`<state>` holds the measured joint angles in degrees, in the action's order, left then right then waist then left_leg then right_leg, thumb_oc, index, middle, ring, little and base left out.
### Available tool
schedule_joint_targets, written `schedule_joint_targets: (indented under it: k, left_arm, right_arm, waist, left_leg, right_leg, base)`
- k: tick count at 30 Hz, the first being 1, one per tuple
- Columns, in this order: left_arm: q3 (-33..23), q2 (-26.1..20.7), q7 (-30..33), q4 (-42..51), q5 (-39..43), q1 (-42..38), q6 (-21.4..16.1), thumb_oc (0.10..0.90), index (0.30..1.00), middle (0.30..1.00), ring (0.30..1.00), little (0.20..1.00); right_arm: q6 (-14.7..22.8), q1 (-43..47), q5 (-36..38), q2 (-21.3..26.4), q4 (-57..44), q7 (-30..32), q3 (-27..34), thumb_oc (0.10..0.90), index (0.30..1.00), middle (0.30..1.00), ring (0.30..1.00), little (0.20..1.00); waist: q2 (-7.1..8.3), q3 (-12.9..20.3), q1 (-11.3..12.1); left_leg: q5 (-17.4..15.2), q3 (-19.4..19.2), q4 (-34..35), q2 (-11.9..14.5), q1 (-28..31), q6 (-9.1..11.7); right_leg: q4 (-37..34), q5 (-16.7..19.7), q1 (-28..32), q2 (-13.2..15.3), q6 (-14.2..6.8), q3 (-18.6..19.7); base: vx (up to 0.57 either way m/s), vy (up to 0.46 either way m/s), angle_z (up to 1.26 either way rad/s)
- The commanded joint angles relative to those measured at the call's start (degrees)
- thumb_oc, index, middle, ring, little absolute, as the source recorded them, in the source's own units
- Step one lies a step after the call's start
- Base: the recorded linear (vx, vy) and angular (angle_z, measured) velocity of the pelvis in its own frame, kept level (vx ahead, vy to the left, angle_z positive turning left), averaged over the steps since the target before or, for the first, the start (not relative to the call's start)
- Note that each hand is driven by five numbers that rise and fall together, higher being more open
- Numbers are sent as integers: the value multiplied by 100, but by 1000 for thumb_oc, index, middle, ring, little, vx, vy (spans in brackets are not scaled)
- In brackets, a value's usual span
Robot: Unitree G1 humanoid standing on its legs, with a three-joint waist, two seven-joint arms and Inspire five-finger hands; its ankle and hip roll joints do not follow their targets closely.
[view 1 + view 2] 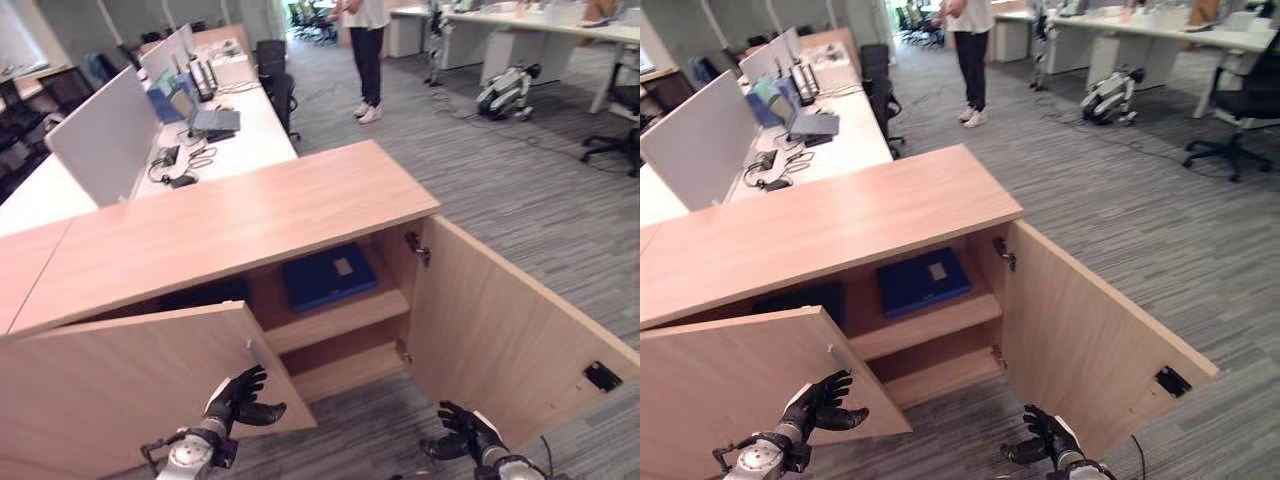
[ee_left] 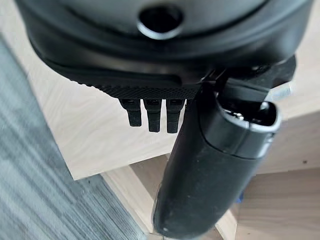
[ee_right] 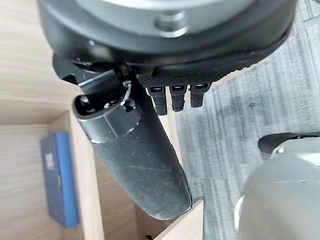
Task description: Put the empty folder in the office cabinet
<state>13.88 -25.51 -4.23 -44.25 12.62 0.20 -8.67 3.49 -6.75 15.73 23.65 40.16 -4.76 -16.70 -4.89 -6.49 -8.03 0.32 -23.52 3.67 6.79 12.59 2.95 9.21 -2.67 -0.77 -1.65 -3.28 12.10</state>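
Blue and flat, the folder [image 1: 328, 277] lies on the upper shelf [image 1: 330, 318] inside the office cabinet [image 1: 240, 225], close to the right side wall, with a small pale label on its cover. So it is already in the cabinet, and I judge that what remains is to shut the two doors.

The left hand [image 1: 238, 398] hangs low in front of the left door [image 1: 120, 385], near its free edge, with relaxed, spread fingers and nothing in them. The right hand [image 1: 462, 430] is low beside the bottom edge of the right door [image 1: 500, 335], also loosely spread and empty (its wrist view shows the folder past the thumb, deep on the shelf).

As for handling, the folder looks stiff and, being empty, probably light; its smooth cover may slip under the fingers. If it must be moved, I would take it at the front edge that faces out, thumb on top and fingers below.

The right door stands wide open, the left one partly open, and their edges point toward the robot. The opening between them is free, and the grey carpet [image 1: 480, 170] to the right gives room for the right door to swing. Behind the cabinet stands a desk [image 1: 215, 140] with a laptop [image 1: 205, 115], and a person [image 1: 366, 50] stands well apart, farther back.
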Motion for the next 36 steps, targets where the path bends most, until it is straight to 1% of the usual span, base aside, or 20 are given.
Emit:
schedule_joint_targets:
  k: [1, 3, 4, 5, 9, 10, 11, 12, 15, 20, 21, 22, 24, 25, 27, 29, 30, 32, 35, 36]
  left_arm:
    - [92, -87, 238, -397, -172, -1254, -525, 800, 900, 900, 900, 900]
    - [23, -291, 379, -801, -208, -1666, -526, 800, 900, 900, 900, 900]
    - [-47, -513, 444, -1089, -247, -2012, -540, 800, 900, 900, 900, 900]
    - [-48, -517, 443, -1094, -246, -2018, -543, 800, 900, 900, 900, 900]
    - [-144, -1156, 644, -1520, -188, -2880, -540, 800, 900, 900, 900, 900]
    - [-142, -1161, 642, -1526, -187, -2890, -542, 800, 900, 900, 900, 900]
    - [-176, -1360, 711, -1706, -109, -3201, -545, 800, 900, 900, 900, 900]
    - [-190, -1460, 739, -1765, -82, -3339, -550, 800, 900, 900, 900, 900]
    - [-223, -1558, 786, -1886, 11, -3552, -572, 800, 900, 900, 900, 900]
    - [-413, -1317, 859, -1700, 387, -3463, -655, 800, 900, 900, 900, 900]
    - [-437, -1182, 851, -1553, 503, -3362, -712, 800, 900, 900, 900, 900]
    - [-461, -913, 810, -1163, 695, -3103, -784, 800, 900, 900, 900, 900]
    - [-413, -591, 722, -664, 790, -2719, -820, 800, 900, 900, 900, 900]
    - [-323, -350, 622, -291, 798, -2403, -821, 800, 900, 900, 900, 900]
    - [-185, -86, 447, 114, 780, -1995, -787, 800, 900, 900, 900, 900]
    - [-25, 91, 252, 487, 702, -1574, -737, 800, 900, 900, 900, 900]
    - [159, 264, 85, 680, 673, -1283, -689, 800, 900, 900, 900, 900]
    - [279, 350, 34, 710, 688, -1221, -661, 800, 900, 900, 900, 900]
    - [410, 511, -35, 636, 624, -1057, -614, 800, 900, 900, 900, 900]
    - [491, 579, -79, 524, 541, -1000, -583, 800, 900, 900, 900, 900]
  right_arm:
    - [424, 129, -11, 192, -722, -147, -201, 800, 900, 900, 900, 900]
    - [451, -80, -28, 327, -900, -226, -143, 800, 900, 900, 900, 900]
    - [453, -283, -37, 429, -987, -262, -19, 800, 900, 900, 900, 900]
    - [452, -278, -37, 427, -988, -262, -20, 800, 900, 900, 900, 900]
    - [504, -427, 162, 403, -792, -217, 280, 800, 900, 900, 900, 900]
    - [505, -419, 162, 398, -790, -217, 279, 800, 900, 900, 900, 900]
    - [529, -441, 231, 377, -803, -188, 339, 800, 900, 900, 900, 900]
    - [547, -463, 288, 351, -802, -181, 367, 800, 900, 900, 900, 900]
    - [576, -535, 366, 277, -784, -151, 417, 800, 900, 900, 900, 900]
    - [613, -563, 395, 104, -650, -81, 428, 800, 900, 900, 900, 900]
    - [626, -541, 402, 46, -603, -58, 437, 800, 900, 900, 900, 900]
    - [651, -490, 400, -71, -575, 3, 453, 800, 900, 900, 900, 900]
    - [654, -428, 381, -178, -517, 51, 453, 800, 900, 900, 900, 900]
    - [656, -346, 365, -256, -441, 107, 469, 800, 900, 900, 900, 900]
    - [650, -302, 348, -364, -400, 129, 510, 800, 900, 900, 900, 900]
    - [640, -285, 304, -401, -376, 150, 564, 800, 900, 900, 900, 900]
    - [630, -265, 301, -428, -329, 171, 613, 800, 900, 900, 900, 900]
    - [628, -255, 326, -425, -266, 183, 645, 800, 900, 900, 900, 900]
    - [613, -255, 362, -418, -265, 210, 683, 800, 900, 900, 900, 900]
    - [606, -249, 400, -389, -205, 221, 703, 800, 900, 900, 900, 900]
  waist:
    - [257, 360, -391]
    - [282, 416, -549]
    - [311, 450, -691]
    - [303, 460, -679]
    - [345, 492, -856]
    - [335, 507, -833]
    - [383, 475, -897]
    - [401, 468, -908]
    - [439, 449, -926]
    - [433, 439, -881]
    - [444, 405, -862]
    - [443, 310, -788]
    - [447, 205, -687]
    - [444, 159, -588]
    - [443, 126, -511]
    - [434, 99, -436]
    - [430, 105, -379]
    - [420, 96, -376]
    - [410, 102, -412]
    - [377, 118, -426]
  left_leg:
    - [102, -285, -247, -90, -453, -26]
    - [84, -370, -143, -131, -440, -36]
    - [46, -391, -11, -228, -400, -72]
    - [66, -403, -14, -208, -424, -63]
    - [-59, -500, 92, -351, -491, -126]
    - [-32, -524, 99, -329, -518, -115]
    - [-99, -523, 100, -392, -530, -160]
    - [-113, -548, 106, -404, -556, -166]
    - [-148, -544, 127, -455, -575, -191]
    - [-192, -538, 133, -497, -554, -232]
    - [-233, -505, 133, -520, -524, -259]
    - [-250, -489, 133, -509, -503, -283]
    - [-253, -513, 133, -481, -498, -287]
    - [-239, -582, 133, -437, -505, -275]
    - [-236, -654, 133, -400, -503, -267]
    - [-249, -705, 133, -388, -472, -274]
    - [-247, -750, 133, -370, -464, -268]
    - [-227, -744, 133, -377, -470, -263]
    - [-226, -722, 133, -407, -478, -258]
    - [-233, -740, 133, -429, -457, -254]
  right_leg:
    - [-899, -256, 825, 92, -462, 74]
    - [-848, -268, 769, 118, -508, 113]
    - [-814, -305, 752, 198, -613, 122]
    - [-817, -276, 724, 179, -601, 134]
    - [-712, -231, 492, 384, -819, 148]
    - [-714, -198, 452, 359, -805, 171]
    - [-671, -199, 389, 435, -887, 153]
    - [-646, -176, 334, 457, -926, 163]
    - [-542, -119, 229, 506, -993, 169]
    - [-405, -110, 153, 498, -976, 90]
    - [-308, -138, 141, 507, -981, 30]
    - [-94, -145, 29, 474, -981, -102]
    - [109, -127, -114, 477, -992, -425]
    - [215, -68, -226, 524, -981, -737]
    - [360, -76, -316, 635, -972, -1277]
    - [375, -135, -299, 770, -931, -1710]
    - [262, -126, -276, 830, -866, -1916]
    - [179, -119, -259, 814, -838, -1925]
    - [-107, -134, -134, 763, -811, -1765]
    - [-261, -114, -45, 755, -788, -1663]
  base:
    - [93, 105, -9]
    - [138, 175, -22]
    - [129, 179, -17]
    - [119, 188, -4]
    - [71, 191, -12]
    - [11, 146, -3]
    - [7, 125, -11]
    - [18, 173, -16]
    - [18, 97, -6]
    - [7, 43, 4]
    - [-44, 16, -1]
    - [-73, 19, 0]
    - [-102, -4, 1]
    - [-87, -17, -13]
    - [-63, -38, -36]
    - [-34, -70, -35]
    - [-41, -105, -47]
    - [-27, -78, -48]
    - [-19, -54, -6]
    - [-22, -74, -14]
